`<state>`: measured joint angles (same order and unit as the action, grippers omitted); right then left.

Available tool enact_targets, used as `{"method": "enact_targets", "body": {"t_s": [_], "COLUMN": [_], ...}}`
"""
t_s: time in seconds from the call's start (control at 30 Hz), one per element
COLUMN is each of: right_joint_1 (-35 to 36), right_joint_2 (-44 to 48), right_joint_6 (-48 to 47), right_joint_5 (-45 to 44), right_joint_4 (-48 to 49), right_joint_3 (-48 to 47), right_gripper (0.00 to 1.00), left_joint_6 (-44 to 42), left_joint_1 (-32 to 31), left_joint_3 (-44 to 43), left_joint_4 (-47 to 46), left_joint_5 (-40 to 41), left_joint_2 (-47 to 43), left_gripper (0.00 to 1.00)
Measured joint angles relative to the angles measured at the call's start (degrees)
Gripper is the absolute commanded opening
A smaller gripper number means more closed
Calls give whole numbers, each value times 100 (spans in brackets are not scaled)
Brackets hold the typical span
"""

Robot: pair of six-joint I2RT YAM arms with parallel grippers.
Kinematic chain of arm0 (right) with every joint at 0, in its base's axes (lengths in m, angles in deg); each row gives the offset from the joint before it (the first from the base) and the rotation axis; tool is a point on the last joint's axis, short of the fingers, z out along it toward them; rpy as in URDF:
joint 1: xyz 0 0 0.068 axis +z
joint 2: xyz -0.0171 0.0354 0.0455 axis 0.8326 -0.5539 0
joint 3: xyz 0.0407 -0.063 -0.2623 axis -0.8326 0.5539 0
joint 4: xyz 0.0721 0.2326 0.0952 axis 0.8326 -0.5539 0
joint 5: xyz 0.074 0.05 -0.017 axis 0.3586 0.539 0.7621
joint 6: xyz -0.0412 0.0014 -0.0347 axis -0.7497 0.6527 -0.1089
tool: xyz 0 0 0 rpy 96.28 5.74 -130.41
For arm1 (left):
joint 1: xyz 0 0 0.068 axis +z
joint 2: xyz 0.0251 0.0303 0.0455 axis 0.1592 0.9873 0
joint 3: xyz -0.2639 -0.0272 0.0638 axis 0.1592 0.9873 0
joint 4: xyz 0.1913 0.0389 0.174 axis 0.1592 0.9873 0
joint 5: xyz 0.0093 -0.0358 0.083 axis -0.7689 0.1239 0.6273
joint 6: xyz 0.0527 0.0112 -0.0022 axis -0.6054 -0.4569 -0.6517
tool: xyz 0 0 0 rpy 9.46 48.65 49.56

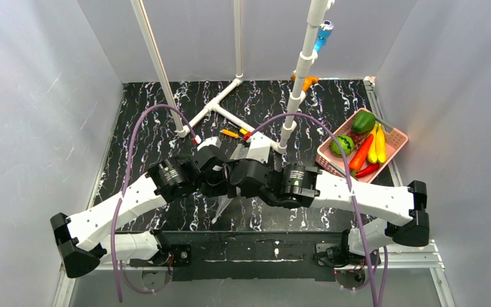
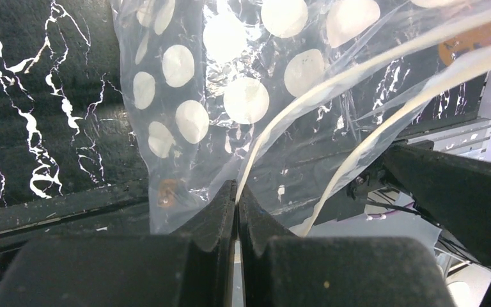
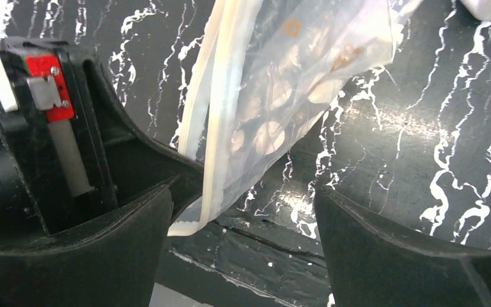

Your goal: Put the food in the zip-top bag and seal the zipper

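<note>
The zip-top bag [image 2: 230, 96], clear with white dots, hangs between my two grippers above the table; a corner of it shows in the top view [image 1: 222, 208]. My left gripper [image 2: 237, 192] is shut on the zipper [image 2: 275, 128] at the bag's mouth. My right gripper [image 3: 243, 192] is open, its fingers [image 3: 396, 249] on either side of the bag [image 3: 288, 89] and the zipper [image 3: 212, 134], not touching them. In the top view both grippers, left [image 1: 216, 171] and right [image 1: 246, 176], meet at the table's middle. The food [image 1: 362, 150] lies in the pink basket [image 1: 398, 142].
A white pipe frame [image 1: 220, 105] stands at the back, with an upright pipe [image 1: 299, 77] close behind the right gripper. Small yellow and orange tools [image 1: 231, 133] lie near its foot. The enclosure walls are close on both sides.
</note>
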<state>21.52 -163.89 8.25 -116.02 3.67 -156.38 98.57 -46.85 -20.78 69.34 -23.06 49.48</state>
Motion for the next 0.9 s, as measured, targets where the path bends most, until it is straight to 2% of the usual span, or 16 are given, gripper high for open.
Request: {"method": "enact_targets", "body": {"t_s": [0.13, 0.23, 0.37, 0.47, 0.57, 0.7, 0.8, 0.9], "right_joint_1": [299, 382, 404, 404, 402, 402, 402, 385], "right_joint_2": [-275, -315, -356, -435, -452, -271, -201, -179], "right_joint_6": [219, 271, 212, 339, 546, 378, 74, -376], "right_joint_5": [-588, -804, -1012, -1231, -1394, -1401, -1327, -1113], "right_joint_4": [-382, -448, -413, -546, -619, -199, 229, 765], "right_joint_3": [-251, -111, -35, -103, -39, 481, 706, 728], "right_gripper": [81, 66, 64, 49, 47, 27, 20, 1], "left_joint_6": [13, 55, 114, 162, 197, 219, 221, 212], "left_joint_1": [0, 0, 0, 0, 0, 0, 0, 0], "left_joint_3": [-50, -50, -48, -48, -48, -48, -50, -55], "left_joint_4": [131, 133, 83, 90, 168, 356, 520, 678], "left_joint_5": [48, 37, 37, 55, 155, 289, 345, 398], "left_joint_2": [-2, -15, -96, -197, -308, -450, -485, -485], "left_gripper": [0, 0, 0, 0, 0, 0, 0, 0]}}
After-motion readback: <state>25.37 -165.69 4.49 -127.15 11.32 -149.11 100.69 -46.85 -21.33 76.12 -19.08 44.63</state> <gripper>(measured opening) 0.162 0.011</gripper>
